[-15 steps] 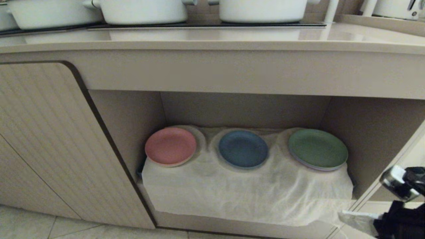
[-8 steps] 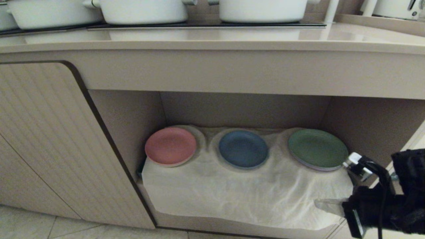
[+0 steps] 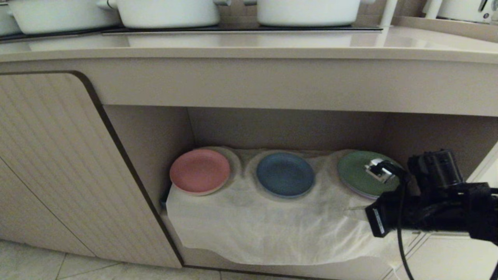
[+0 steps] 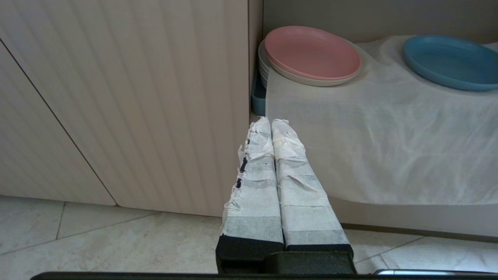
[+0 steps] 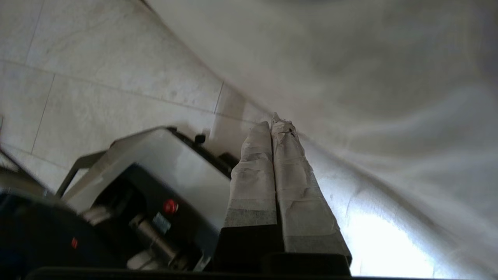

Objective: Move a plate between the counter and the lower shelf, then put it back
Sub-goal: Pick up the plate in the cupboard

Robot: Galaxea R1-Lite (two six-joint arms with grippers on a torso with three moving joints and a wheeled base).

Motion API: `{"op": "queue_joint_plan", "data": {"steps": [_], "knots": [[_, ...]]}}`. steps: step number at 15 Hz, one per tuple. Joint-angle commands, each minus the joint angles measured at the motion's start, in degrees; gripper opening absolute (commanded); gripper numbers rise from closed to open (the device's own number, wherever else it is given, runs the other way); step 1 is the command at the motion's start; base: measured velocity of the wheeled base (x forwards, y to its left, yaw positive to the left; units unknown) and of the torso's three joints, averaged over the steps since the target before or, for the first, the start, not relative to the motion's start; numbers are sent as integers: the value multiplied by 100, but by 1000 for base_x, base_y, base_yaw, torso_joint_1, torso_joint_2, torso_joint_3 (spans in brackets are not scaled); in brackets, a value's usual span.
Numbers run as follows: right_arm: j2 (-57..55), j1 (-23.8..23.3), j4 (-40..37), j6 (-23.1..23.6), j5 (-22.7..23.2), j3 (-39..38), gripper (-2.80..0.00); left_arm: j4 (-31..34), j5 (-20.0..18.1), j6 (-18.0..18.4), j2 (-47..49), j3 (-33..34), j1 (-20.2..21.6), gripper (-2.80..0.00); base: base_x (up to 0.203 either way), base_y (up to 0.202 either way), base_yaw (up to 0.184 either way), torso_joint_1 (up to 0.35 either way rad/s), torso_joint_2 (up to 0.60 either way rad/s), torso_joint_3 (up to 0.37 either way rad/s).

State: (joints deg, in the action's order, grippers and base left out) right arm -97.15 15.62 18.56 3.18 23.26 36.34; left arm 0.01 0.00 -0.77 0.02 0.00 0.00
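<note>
1. Head view: blue plate (image 3: 285,174) lying flat on the middle hump of the white cloth (image 3: 272,225), inside the lower shelf (image 3: 151,136), under the counter (image 3: 249,48). Pink plate (image 3: 199,171) to its left, green plate (image 3: 360,173) to its right, all three apart from one another. White pots (image 3: 167,11) lined up on the black hob panel (image 3: 241,29) above. Ribbed cabinet door (image 3: 50,163) closing off the left side. Right arm (image 3: 432,202) reaching in from the right edge, partly covering the green plate; fingertips not made out here.

2. Left wrist view: left gripper (image 4: 271,124) clenched, taped fingers (image 4: 255,171) pressed together on nothing, hanging above the tiled floor (image 4: 97,241) before the edge of the cabinet door. Pink plate topping a stack at the cloth's near corner; blue plate further along the cloth, well apart from the fingertips.

3. Right wrist view: right gripper (image 5: 272,122) clenched as well, nothing between its taped fingers (image 5: 253,175), tips just beside the hanging front of the cloth (image 5: 369,77); contact cannot be told. Floor tiles and part of the robot's base (image 5: 155,179) alongside. No plate visible here.
</note>
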Motion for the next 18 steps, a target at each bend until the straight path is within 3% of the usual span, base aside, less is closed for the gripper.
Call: {"op": "queue_joint_plan", "data": {"steps": [1, 4, 11, 18], "knots": [[-471, -7, -6, -10, 12, 386, -280, -1, 0, -2, -2, 0, 0, -280, 0, 0, 0, 0, 0, 0], [-937, -28, -44, -64, 12, 941, -280, -1, 0, -2, -2, 0, 0, -280, 0, 0, 0, 0, 0, 0], [-1537, -58, -275, -952, 21, 1751, -280, -1, 0, -2, -2, 0, 0, -280, 0, 0, 0, 0, 0, 0], [-2047, -130, -1080, -1145, 13, 2894, -280, -1, 0, -2, -2, 0, 0, -280, 0, 0, 0, 0, 0, 0]]}}
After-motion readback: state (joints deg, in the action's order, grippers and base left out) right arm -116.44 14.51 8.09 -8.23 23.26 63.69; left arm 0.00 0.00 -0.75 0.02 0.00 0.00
